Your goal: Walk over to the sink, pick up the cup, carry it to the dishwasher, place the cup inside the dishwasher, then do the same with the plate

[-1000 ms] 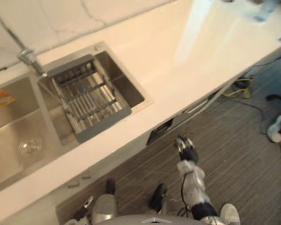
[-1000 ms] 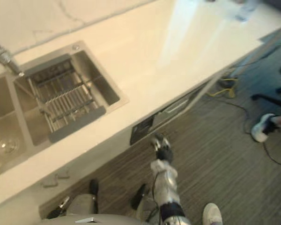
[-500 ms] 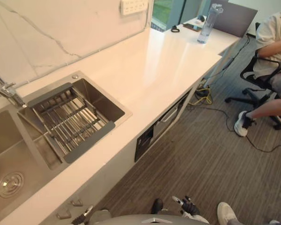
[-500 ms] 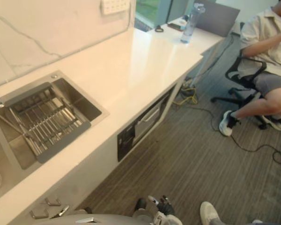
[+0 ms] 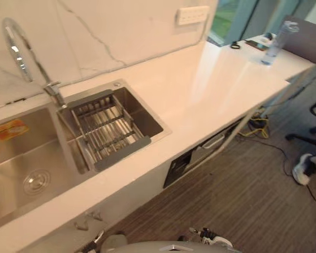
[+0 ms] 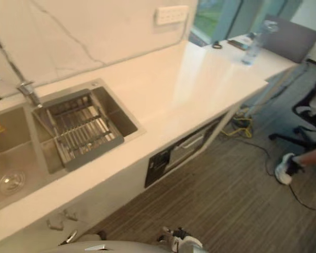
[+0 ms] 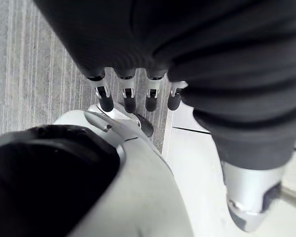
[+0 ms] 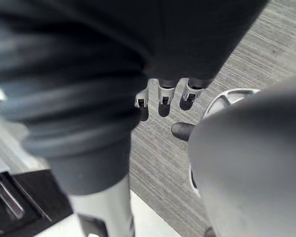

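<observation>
Pale desk [image 5: 200, 100], double sink [image 5: 68, 142] with rack: no cup or plate seen. Dishwasher [image 6: 185, 150] drawer barely ajar. Left hand [image 7: 133, 96] and right hand [image 8: 163, 94] hang relaxed, holding nothing. Could be pre-pickup or finished.

Steel double sink [image 5: 21, 158] set in the pale counter, dishwasher [image 6: 181, 150] front beneath the counter edge, shut

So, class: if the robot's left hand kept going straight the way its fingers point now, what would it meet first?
Probably the striped floor. The left hand hangs fingers down beside the cabinet front, holding nothing; depth is unclear.
</observation>
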You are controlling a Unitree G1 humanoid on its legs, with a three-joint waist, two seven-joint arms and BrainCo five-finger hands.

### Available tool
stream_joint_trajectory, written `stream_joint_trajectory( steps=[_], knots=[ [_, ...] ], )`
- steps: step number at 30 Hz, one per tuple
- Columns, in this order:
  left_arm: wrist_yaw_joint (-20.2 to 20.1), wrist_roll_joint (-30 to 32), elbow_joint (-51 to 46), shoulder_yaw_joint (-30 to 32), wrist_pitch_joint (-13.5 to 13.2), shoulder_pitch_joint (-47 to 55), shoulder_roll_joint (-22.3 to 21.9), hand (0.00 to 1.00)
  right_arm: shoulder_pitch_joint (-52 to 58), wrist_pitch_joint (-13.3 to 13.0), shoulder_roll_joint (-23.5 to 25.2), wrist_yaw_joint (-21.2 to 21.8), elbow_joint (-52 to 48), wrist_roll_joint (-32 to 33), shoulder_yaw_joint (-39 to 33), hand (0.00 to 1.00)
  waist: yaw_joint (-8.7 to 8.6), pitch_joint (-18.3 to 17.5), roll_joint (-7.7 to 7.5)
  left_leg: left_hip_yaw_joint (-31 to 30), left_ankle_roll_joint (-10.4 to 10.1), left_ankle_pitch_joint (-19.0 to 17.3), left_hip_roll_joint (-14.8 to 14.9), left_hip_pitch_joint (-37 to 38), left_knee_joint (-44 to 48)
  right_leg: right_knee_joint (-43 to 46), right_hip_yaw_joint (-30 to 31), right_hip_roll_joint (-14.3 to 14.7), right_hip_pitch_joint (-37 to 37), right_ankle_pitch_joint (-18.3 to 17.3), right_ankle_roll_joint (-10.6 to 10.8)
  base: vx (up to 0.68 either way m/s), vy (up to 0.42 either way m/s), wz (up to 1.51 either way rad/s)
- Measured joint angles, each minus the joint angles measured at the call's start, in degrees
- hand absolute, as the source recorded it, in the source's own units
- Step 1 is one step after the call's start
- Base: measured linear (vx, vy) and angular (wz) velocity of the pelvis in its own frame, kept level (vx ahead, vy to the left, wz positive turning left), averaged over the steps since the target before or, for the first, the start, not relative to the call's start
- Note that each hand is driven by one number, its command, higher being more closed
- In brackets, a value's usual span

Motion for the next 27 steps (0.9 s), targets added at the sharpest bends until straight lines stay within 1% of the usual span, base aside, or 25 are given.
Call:
stream_joint_trajectory(
  steps=[1,2,3,5,6,7,9,10,11,12,13,14,15,16,17,18,19,20,21,22,23,24,25,26,27],
  knots=[
    [0.0,0.8,0.0,0.2,0.1,0.0,0.0,0.00,0.0,0.4,-0.1,0.1,0.1,0.2,-0.5,0.00,-0.72,0.2,0.06,4.4,1.7,1.6,-0.4,-1.7,0.5,0.0,-2.7,-0.5,1.1,-1.2,0.6,-0.06,0.068,1.58],
    [0.1,2.0,0.0,0.6,0.1,0.1,-0.3,0.00,-0.2,0.9,-0.3,0.1,0.1,0.3,-1.1,0.00,-1.23,0.4,0.56,9.5,3.6,2.3,-0.4,-3.7,2.2,0.2,-1.9,-0.2,1.7,-3.0,0.6,-0.07,0.081,1.74],
    [0.0,2.2,0.0,1.5,0.1,0.0,-0.6,0.00,-0.2,1.2,-0.5,0.1,0.1,0.3,-1.1,0.00,-1.18,0.6,0.81,10.6,4.4,2.3,-0.4,-4.3,3.1,0.6,-1.9,-0.2,1.6,-3.0,0.7,-0.08,0.072,1.60],
    [0.0,2.8,-0.1,3.5,0.0,0.4,-1.9,0.00,-0.7,2.2,-0.8,0.0,0.2,0.9,-1.1,0.00,0.58,1.3,1.27,11.4,5.9,1.4,-0.4,-5.6,4.8,2.5,-3.4,-0.9,1.6,-4.2,0.9,-0.05,0.033,0.80],
    [-0.1,2.8,0.5,4.7,0.2,1.6,-2.1,0.00,-1.2,2.2,-0.8,0.1,0.0,1.2,-1.2,0.00,0.64,1.3,1.68,14.2,6.5,-0.6,0.1,-6.1,6.3,3.7,-4.5,-1.6,1.6,-4.7,1.3,-0.01,0.030,0.41],
    [-0.1,2.9,0.6,5.0,0.5,2.6,-2.6,0.00,-1.5,2.2,-1.0,0.1,-0.2,1.3,-1.5,0.00,0.14,1.4,2.04,16.6,6.9,-1.7,0.4,-6.2,6.6,4.7,-5.4,-2.2,1.9,-5.4,1.8,0.00,0.047,0.48],
    [-0.5,4.0,0.5,5.8,1.2,3.1,-2.7,0.00,-1.0,2.1,-1.2,-0.1,-0.4,1.3,-2.6,0.00,-0.28,1.4,1.47,22.7,7.8,-3.0,-0.3,-4.3,5.9,5.8,-5.5,-5.4,1.8,-6.4,3.1,0.12,0.093,0.48],
    [-0.7,5.7,0.7,6.6,1.7,3.2,-3.3,0.00,-0.8,1.8,-1.6,0.0,-0.9,1.4,-2.8,0.00,-0.59,1.2,2.22,23.9,6.2,-2.2,-0.1,-3.3,4.9,8.1,-5.3,-6.1,1.0,-7.1,3.9,0.16,0.104,0.39],
    [-1.1,6.4,0.9,6.6,2.1,3.3,-3.0,0.00,-0.6,1.7,-1.6,0.0,-1.2,1.4,-2.9,0.00,-0.92,1.1,2.06,23.5,6.3,-2.3,-0.9,-3.1,4.0,9.2,-4.9,-6.9,0.8,-7.5,3.8,0.14,0.134,0.35],
    [-2.0,7.8,0.7,6.5,2.2,3.3,-2.3,0.00,-0.5,1.7,-1.5,0.0,-1.6,2.2,-2.9,0.00,-1.00,1.3,0.81,23.1,6.5,-2.0,-3.2,-2.1,1.8,11.5,-4.9,-9.0,0.3,-8.4,4.7,0.11,0.155,0.31],
    [-2.6,8.3,0.6,6.5,2.2,2.9,-2.0,0.00,-0.5,1.6,-1.5,0.0,-1.7,2.5,-3.1,0.00,-1.07,1.2,0.54,22.8,6.5,-2.0,-4.1,-1.8,1.0,12.8,-4.9,-10.0,0.1,-8.9,4.9,0.16,0.166,0.35],
    [-3.5,9.1,0.6,6.2,2.1,2.8,-1.3,0.00,-0.3,1.3,-1.0,-0.2,-2.1,3.1,-3.7,0.00,-1.33,1.1,-0.10,21.8,6.6,-2.0,-5.9,-0.8,-0.5,16.3,-4.5,-12.4,-0.4,-9.9,4.9,0.14,0.094,0.28],
    [-3.9,9.5,0.6,6.1,1.8,2.8,-1.1,0.00,-0.2,0.9,-0.9,-0.5,-2.4,3.6,-4.2,0.00,-1.35,1.1,-0.50,21.4,6.8,-1.9,-6.6,-0.3,-1.1,19.1,-3.7,-13.6,-0.9,-10.1,5.1,0.18,0.126,0.35],
    [-3.9,9.7,0.6,5.3,1.4,2.5,-1.1,0.00,-0.2,0.0,-1.1,-0.9,-3.1,3.8,-5.1,0.00,-1.48,1.5,-0.92,20.3,7.0,-2.0,-6.8,0.5,-1.8,26.3,-0.9,-15.5,-3.0,-10.1,3.4,0.13,0.187,0.44],
    [-3.9,9.8,0.6,3.3,1.0,2.4,-0.5,0.00,-0.2,-0.7,-1.3,-1.4,-3.9,5.0,-5.8,0.00,-1.70,1.7,-0.52,18.6,7.3,-2.1,-6.6,1.6,-1.6,34.4,4.2,-16.6,-5.8,-8.7,0.2,0.10,0.207,0.56],
    [-3.8,9.5,0.6,2.4,0.7,1.7,-0.2,0.00,-0.2,-0.7,-1.3,-1.7,-4.1,5.5,-6.5,0.00,-2.15,2.0,0.02,17.2,7.4,-2.0,-6.3,2.3,-1.3,37.7,7.1,-16.5,-6.9,-9.5,-1.0,0.04,0.180,0.95],
    [-3.7,9.4,0.4,1.3,0.2,0.5,0.7,0.00,-0.2,-0.4,-1.0,-1.9,-4.1,5.9,-7.8,0.00,-3.11,2.5,-0.59,14.3,7.6,-2.1,-5.6,2.7,-0.6,40.9,12.2,-14.7,-7.9,-14.1,-0.5,0.00,0.081,1.17],
    [-3.7,9.4,0.4,1.3,-0.3,-0.3,1.3,0.00,0.0,-0.4,-0.1,-1.8,-3.8,5.9,-8.2,0.00,-3.45,2.7,-1.37,12.3,7.3,-2.3,-4.8,2.9,0.2,39.9,15.8,-11.8,-8.6,-17.1,0.2,-0.04,0.037,1.15],
    [-3.7,9.3,0.4,1.2,-0.4,-0.8,1.4,0.00,0.0,-0.3,0.4,-1.8,-3.7,5.9,-9.1,0.00,-3.39,2.8,-1.51,11.4,6.9,-2.4,-4.3,3.0,0.6,38.3,16.9,-10.2,-8.9,-18.0,0.2,-0.12,-0.022,0.86],
    [-3.7,9.2,0.4,1.2,-0.4,-1.1,1.4,0.00,0.0,-0.4,1.6,-1.9,-3.5,5.9,-10.3,0.00,-3.34,2.8,-1.50,10.1,6.1,-2.3,-3.6,3.0,1.0,33.3,18.4,-7.6,-9.4,-18.3,0.1,-0.19,-0.060,0.56],
    [-3.6,9.0,0.4,1.1,-0.3,-1.1,1.5,0.00,0.0,-0.3,2.4,-1.8,-3.4,5.9,-11.3,0.00,-3.39,2.7,-1.85,9.4,5.1,-2.5,-3.5,3.1,1.2,26.3,19.6,-5.8,-9.5,-16.0,-0.2,-0.21,-0.084,0.44],
    [-3.6,8.9,0.3,1.1,-0.2,-1.1,1.8,0.00,0.0,-0.2,2.9,-1.8,-3.0,5.9,-11.5,0.00,-3.23,2.6,-2.51,9.3,4.6,-2.5,-3.9,3.2,1.2,22.9,20.4,-5.1,-9.6,-12.5,-0.6,-0.15,-0.149,0.24],
    [-3.0,8.8,0.4,1.1,0.0,-1.3,2.1,0.00,0.0,0.1,3.5,-1.8,-2.3,5.8,-11.8,0.00,-2.72,2.6,-3.71,8.9,3.5,-2.8,-4.4,4.1,0.9,20.7,20.8,-5.0,-8.8,-11.4,2.1,-0.03,-0.184,-0.01],
    [-2.3,8.7,0.5,0.7,0.1,-1.2,1.1,0.00,0.1,0.8,3.2,-1.8,-1.9,5.8,-11.9,0.00,-2.80,2.1,-2.13,9.0,2.5,-2.3,-2.7,4.3,-0.4,18.0,20.6,-3.0,-8.0,-10.6,1.1,0.03,-0.175,-0.11],
    [-2.2,8.6,0.6,0.5,0.2,-1.1,0.7,0.00,0.0,1.2,2.8,-1.7,-1.8,5.8,-12.0,0.00,-2.87,2.0,-1.60,9.3,2.0,-1.9,-2.2,4.7,-1.4,16.5,20.4,-2.1,-7.7,-10.2,0.9,0.04,-0.087,-0.13]
  ],
)
